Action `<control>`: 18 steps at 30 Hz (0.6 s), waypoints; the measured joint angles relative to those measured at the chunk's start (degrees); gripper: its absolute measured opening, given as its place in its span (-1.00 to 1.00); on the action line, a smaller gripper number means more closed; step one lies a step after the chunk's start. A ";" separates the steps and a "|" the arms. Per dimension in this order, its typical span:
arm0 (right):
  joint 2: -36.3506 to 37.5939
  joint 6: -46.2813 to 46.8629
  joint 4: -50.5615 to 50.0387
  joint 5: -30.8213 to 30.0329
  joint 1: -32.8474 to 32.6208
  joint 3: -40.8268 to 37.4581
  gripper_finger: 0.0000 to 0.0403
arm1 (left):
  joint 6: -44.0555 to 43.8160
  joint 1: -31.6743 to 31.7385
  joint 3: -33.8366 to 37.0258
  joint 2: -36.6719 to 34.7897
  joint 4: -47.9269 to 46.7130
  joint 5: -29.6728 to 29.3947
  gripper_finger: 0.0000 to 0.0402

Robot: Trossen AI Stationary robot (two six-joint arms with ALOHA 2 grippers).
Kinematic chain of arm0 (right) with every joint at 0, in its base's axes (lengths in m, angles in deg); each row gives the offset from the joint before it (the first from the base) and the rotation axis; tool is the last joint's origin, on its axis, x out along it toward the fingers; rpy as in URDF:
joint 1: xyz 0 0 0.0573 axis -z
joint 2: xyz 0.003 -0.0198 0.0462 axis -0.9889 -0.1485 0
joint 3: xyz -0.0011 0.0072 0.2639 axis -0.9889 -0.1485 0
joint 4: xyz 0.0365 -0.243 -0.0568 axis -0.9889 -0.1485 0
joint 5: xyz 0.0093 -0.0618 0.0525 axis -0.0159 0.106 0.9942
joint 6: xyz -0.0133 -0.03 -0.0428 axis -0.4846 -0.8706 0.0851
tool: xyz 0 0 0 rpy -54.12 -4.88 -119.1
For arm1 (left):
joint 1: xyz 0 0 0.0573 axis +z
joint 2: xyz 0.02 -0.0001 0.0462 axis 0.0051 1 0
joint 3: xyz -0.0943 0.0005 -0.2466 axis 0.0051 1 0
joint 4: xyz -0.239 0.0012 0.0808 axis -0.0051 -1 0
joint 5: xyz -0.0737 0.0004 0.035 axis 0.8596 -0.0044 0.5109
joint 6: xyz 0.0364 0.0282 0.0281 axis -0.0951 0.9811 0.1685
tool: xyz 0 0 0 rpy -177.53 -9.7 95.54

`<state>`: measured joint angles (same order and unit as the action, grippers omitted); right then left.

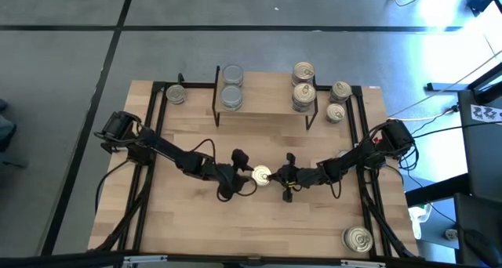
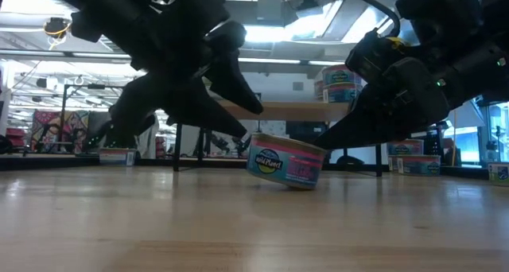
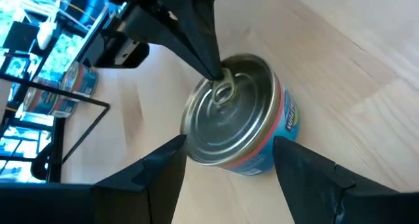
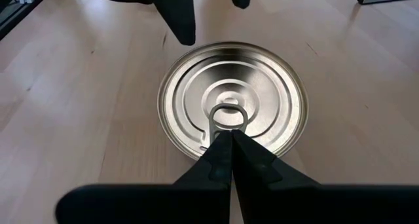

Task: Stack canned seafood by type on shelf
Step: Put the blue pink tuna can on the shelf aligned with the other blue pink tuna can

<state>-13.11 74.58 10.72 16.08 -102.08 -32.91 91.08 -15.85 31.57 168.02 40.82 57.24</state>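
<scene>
A short round can [image 1: 260,175] with a pull-ring lid and a teal and pink label [image 2: 286,162] sits at the table's middle. It is tilted, its left side raised. My left gripper [image 3: 229,145] comes at it from the left, both open fingers still at its left edge. From the right, my right gripper [image 4: 226,137] is shut, with its tips on the lid. The shelf [image 1: 263,105] stands at the far side and bears a stack of silver-lidded cans [image 1: 232,86] and a stack of gold-lidded cans [image 1: 303,86]. My left gripper is open with nothing between its two fingers, by the part of the can nearest that arm. It slants down from the table's left. The can is tilted, with its right bottom edge [image 2: 314,186] on the table. My right gripper's shut fingertips [image 4: 226,145] rest on the lid at the pull ring [image 4: 228,116]. They slant down from the table's right. I cannot tell whether they hook into the ring.
Loose cans stand at the far left [image 1: 176,95], beside the shelf's right end [image 1: 340,92] [image 1: 336,113], and at the near right corner [image 1: 358,238]. Black rails [image 1: 153,143] run along the table's left and right sides.
</scene>
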 joint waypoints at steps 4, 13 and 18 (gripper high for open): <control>0.00 -0.02 0.02 0.00 0.00 0.00 -0.93 | -0.38 -0.36 0.00 0.00 -0.02 0.00 0.11; 0.00 -0.02 0.02 0.00 0.00 0.00 -0.93 | 0.28 0.02 0.00 0.00 0.04 0.02 0.11; 0.00 -0.02 0.02 0.00 0.00 0.00 -0.93 | 2.29 0.08 0.00 -0.02 2.05 0.17 0.11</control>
<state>-13.11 74.56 10.74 16.08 -102.08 -32.91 93.36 -15.77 31.57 168.00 42.87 57.42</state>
